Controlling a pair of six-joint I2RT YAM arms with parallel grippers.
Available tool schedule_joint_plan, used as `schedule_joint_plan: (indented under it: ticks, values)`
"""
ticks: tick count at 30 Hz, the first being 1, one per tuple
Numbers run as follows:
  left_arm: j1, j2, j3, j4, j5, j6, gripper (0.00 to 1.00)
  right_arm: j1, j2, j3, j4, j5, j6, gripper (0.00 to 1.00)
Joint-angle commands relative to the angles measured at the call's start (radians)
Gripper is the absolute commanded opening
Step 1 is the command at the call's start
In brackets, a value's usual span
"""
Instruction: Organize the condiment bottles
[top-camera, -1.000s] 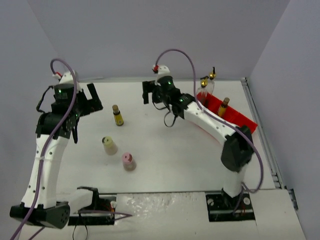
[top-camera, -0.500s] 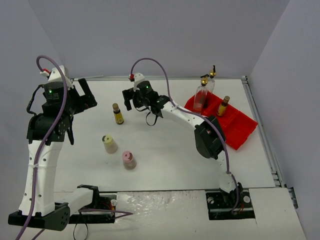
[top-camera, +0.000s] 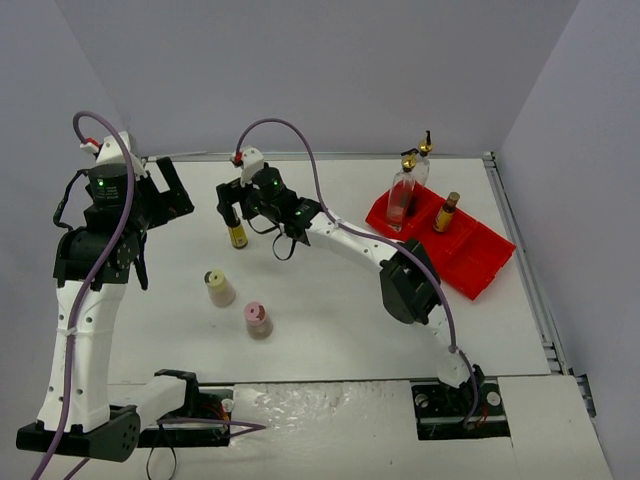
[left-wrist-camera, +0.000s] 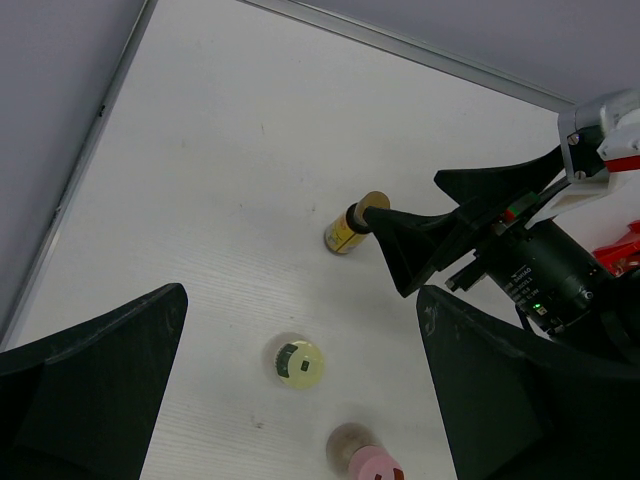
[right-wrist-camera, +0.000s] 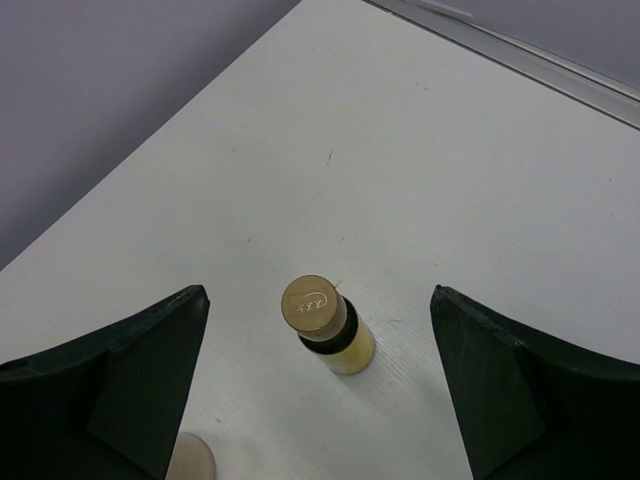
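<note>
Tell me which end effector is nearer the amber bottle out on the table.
Right. The right end effector hangs open close to the amber bottle, which is still ahead of its fingertips. The left end effector is off to the bottle's left, open and well apart from it.

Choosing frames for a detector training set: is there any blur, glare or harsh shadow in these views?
Top external: the light is soft and even, shadows are faint, nothing is smeared, and the amber bottle appears small. Right wrist: that bottle is sharp and its cap stamp is legible; the fingers are near-black with detail lost. Left wrist: the table is bright without glare; the fingers are dark silhouettes.
</note>
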Motion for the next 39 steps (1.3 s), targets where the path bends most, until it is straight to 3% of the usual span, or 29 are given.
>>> schedule_joint_plan:
  ticks: [1, 11, 16, 22, 27, 31, 36, 39]
  values:
    - [0.006, -0.025, 0.036, 0.025, -0.002, -0.002, 0.97, 0.019, 0.041, 0.073, 0.108, -0.027, -0.014, 0.9]
    - [0.006, -0.042, 0.028, 0.028, -0.002, -0.005, 0.97, 0.033, 0.154, 0.181, 0.136, -0.018, -0.043, 0.86]
    - [0.006, -0.042, 0.024, 0.025, -0.004, -0.003, 0.97, 0.044, 0.193, 0.218, 0.141, 0.001, -0.049, 0.8]
    - [0.006, -0.045, 0.016, 0.025, -0.007, 0.001, 0.97, 0.045, 0.214, 0.222, 0.156, 0.017, -0.051, 0.58]
    - [0.006, -0.047, 0.018, 0.025, -0.01, 0.004, 0.97, 0.045, 0.225, 0.24, 0.133, 0.026, -0.052, 0.48]
    - [0.006, -0.047, 0.019, 0.023, -0.01, 0.004, 0.97, 0.045, 0.213, 0.216, 0.121, 0.03, -0.063, 0.47]
    - [0.006, -0.049, 0.013, 0.023, -0.013, 0.007, 0.97, 0.045, 0.188, 0.169, 0.117, 0.042, -0.081, 0.55]
    - [0.006, -0.05, 0.013, 0.023, -0.012, 0.007, 0.97, 0.045, 0.183, 0.156, 0.116, 0.048, -0.087, 0.52]
